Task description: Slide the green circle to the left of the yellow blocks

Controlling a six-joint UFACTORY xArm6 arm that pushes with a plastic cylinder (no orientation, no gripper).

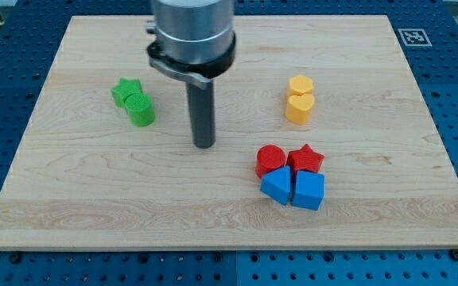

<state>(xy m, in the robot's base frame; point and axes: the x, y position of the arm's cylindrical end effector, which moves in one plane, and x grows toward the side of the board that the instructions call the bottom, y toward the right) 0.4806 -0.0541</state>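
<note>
Arm's upper part is cut off at the top edge of the frame; only the grey cylinder housing and the dark rod below it show. No jaws on this rig, so nothing to call spread or pressed together: just the rod. It stands upright, near vertical, w/ my tip [203, 145] down on the table [70, 214] a bit left of frame centre, touching no block.

Green circle [141, 110] sits in the upper left of the frame, left of my tip and slightly higher, w/ a clear gap between. Green star [126, 90] touches it on its upper-left side; part of the star's lower edge is hidden by the circle.

Yellow blocks are upper right of centre, well apart from the tip: an upper yellow block [300, 84], shape hard to make out, maybe hexagon, touching a yellow heart [299, 108] below it.

Lower right of centre, a tight cluster: red circle [270, 160], red star [305, 158], and two blue blocks, the left blue block [277, 186] and the right blue block [308, 191], shapes unclear.
</note>
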